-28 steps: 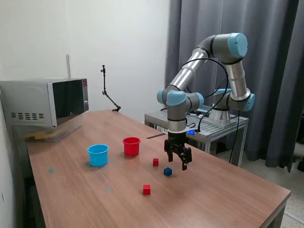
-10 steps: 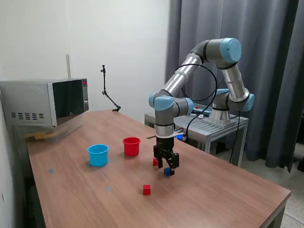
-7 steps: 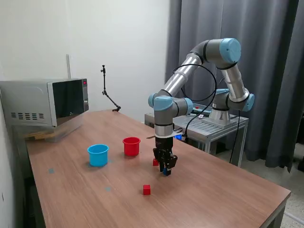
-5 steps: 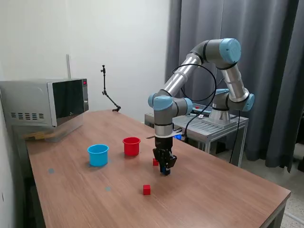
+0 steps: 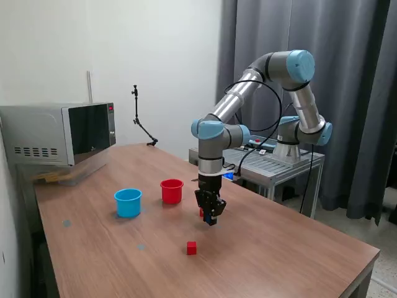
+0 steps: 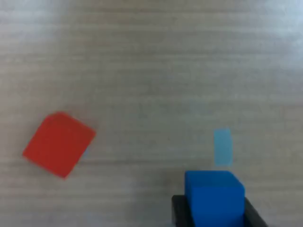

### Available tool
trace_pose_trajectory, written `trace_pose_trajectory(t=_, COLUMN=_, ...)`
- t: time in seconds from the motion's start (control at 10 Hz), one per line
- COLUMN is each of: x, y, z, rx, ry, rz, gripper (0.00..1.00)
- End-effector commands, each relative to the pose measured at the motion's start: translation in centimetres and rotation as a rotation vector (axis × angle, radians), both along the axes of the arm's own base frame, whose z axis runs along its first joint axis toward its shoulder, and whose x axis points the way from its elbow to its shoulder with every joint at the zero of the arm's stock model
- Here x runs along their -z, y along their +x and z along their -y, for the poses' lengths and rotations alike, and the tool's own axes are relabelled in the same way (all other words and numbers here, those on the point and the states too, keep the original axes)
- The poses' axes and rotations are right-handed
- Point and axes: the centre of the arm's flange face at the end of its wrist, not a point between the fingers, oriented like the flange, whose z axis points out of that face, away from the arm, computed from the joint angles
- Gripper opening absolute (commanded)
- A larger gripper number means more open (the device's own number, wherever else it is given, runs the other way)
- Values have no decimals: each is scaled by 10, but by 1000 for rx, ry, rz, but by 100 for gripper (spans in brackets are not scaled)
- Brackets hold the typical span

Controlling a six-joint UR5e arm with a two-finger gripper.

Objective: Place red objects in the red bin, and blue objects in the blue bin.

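We count two red cubes [image 5: 191,248] [image 5: 201,212], one blue cube [image 6: 214,197], one red cup [image 5: 172,191], one blue cup [image 5: 128,203].

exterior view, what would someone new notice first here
The grey and light-blue robot arm arches over the brown wooden table, its gripper shut on a small dark blue cube just above the tabletop. Towards the exterior view's left stand a round red plastic cup and a light-blue plastic cup side by side, apart. One small red cube lies alone nearer the camera.
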Motion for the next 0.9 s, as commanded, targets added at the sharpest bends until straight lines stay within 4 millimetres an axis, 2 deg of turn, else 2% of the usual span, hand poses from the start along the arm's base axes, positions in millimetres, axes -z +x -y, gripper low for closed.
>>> trace_pose_trajectory(t=0.0, x=-22, y=-15, z=0, rx=0, ry=2, rz=6, gripper=0)
trace_pose_trajectory(t=0.1, x=-33, y=-22, z=-1, rx=1, ry=2, rz=0, gripper=0)
trace_pose_trajectory(t=0.3, x=-61, y=-37, z=-32, rx=41, ry=12, rz=-28, gripper=0)
trace_pose_trajectory(t=0.4, x=-68, y=-40, z=-36, rx=44, ry=30, rz=-42, gripper=0)
trace_pose_trajectory(t=0.6, x=-82, y=-44, z=-58, rx=73, ry=33, rz=-48, gripper=0)
trace_pose_trajectory(t=0.8, x=-107, y=-51, z=-71, rx=90, ry=35, rz=-75, gripper=0)
